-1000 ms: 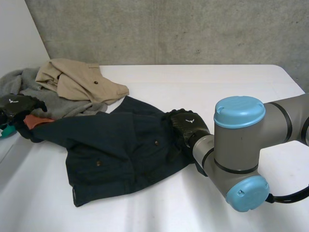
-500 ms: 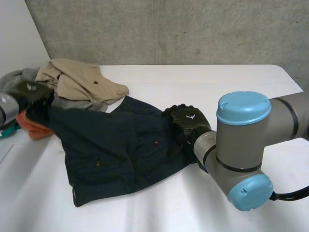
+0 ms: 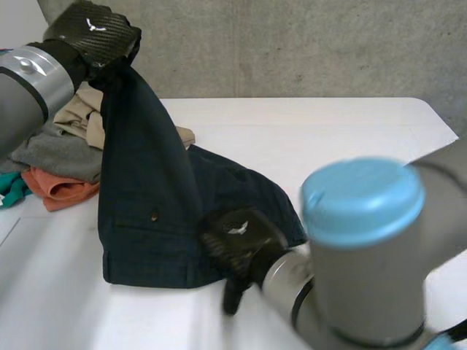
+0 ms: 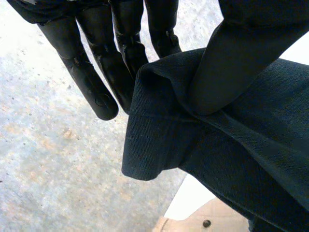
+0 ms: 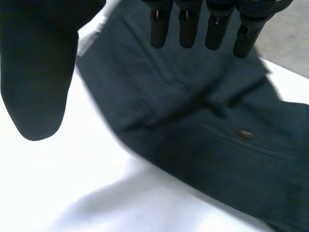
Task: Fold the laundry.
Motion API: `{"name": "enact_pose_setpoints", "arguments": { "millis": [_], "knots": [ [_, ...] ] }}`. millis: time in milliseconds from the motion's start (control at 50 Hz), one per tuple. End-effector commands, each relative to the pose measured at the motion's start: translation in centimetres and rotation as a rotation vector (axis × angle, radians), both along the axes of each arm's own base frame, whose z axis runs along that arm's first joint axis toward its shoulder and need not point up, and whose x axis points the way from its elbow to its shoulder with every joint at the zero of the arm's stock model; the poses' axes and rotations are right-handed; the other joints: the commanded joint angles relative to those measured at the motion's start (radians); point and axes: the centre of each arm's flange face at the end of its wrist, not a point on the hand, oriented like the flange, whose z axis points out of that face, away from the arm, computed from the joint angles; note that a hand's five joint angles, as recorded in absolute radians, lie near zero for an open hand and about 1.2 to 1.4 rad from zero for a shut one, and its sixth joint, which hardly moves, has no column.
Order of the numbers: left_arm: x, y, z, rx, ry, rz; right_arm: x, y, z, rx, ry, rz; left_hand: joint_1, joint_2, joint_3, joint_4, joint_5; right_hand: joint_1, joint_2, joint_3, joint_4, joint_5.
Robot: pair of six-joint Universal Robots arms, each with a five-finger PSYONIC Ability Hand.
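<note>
Looking at one dark navy garment (image 3: 146, 211), trousers or shorts, hard to say which. Hanging by one end from the left hand (image 3: 91, 33), up high at the far left, and draping down in a long fold, with the rest lying flat on the white table (image 3: 343, 138). Going by the left wrist view: pinching a hemmed edge between the thumb (image 4: 231, 63) and the other digits, so definitely gripping the cloth. Spotting the right hand (image 3: 237, 237) at the near edge of the flat part, fingers (image 5: 186, 24) straight and loose, grasping nothing. Touching the cloth or just above it, can't tell. Seeing one small button (image 5: 245, 134) on the navy cloth near that palm.

Noticing a pile of other laundry just behind and left of the hanging fold. Counting four things in it: a beige piece (image 3: 84, 120) on top, a grey piece (image 3: 55, 153) under that, an orange piece (image 3: 62, 191) at the near side, and a teal piece (image 3: 9, 188) poking out at the left.

Seeing the hanging fold covering part of the beige piece. Also seeing the right arm (image 3: 363, 200), with its grey joint and blue cap, blocking the near right of the table. Finishing with a concrete wall (image 3: 292, 44) behind everything.
</note>
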Motion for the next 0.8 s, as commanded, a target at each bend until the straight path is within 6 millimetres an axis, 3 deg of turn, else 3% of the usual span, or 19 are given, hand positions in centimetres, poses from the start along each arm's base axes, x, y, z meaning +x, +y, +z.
{"name": "enact_pose_setpoints", "arguments": {
  "millis": [20,160,320,540,800],
  "knots": [
    [-0.2,0.1,-0.7,0.046,-0.02,0.014,3.7,3.8,-3.2,0.005,-0.153,0.086,0.228,0.198,0.202,0.197,0.241,-0.122,0.002,0.003,0.0,-0.013],
    [0.0,0.0,-0.9,0.06,-0.015,0.023,7.5,4.4,-4.9,-0.124,-0.261,0.087,0.228,0.198,0.202,0.197,0.241,-0.117,0.007,0.008,0.006,-0.007],
    [0.2,-0.4,-1.0,0.076,0.007,0.03,10.4,4.9,-7.6,-0.206,-0.233,0.084,0.228,0.198,0.202,0.197,0.241,-0.099,0.025,0.026,0.024,0.011],
    [0.1,-0.5,-1.2,0.091,0.022,0.031,12.0,3.5,-10.3,-0.299,-0.157,0.038,0.228,0.198,0.202,0.197,0.241,-0.017,0.107,0.108,0.106,0.093],
    [0.6,-1.0,-1.1,0.098,0.047,0.045,12.4,2.6,-10.8,-0.319,-0.156,0.067,0.228,0.198,0.202,0.197,0.241,0.001,0.125,0.126,0.124,0.111]
  ]
}}
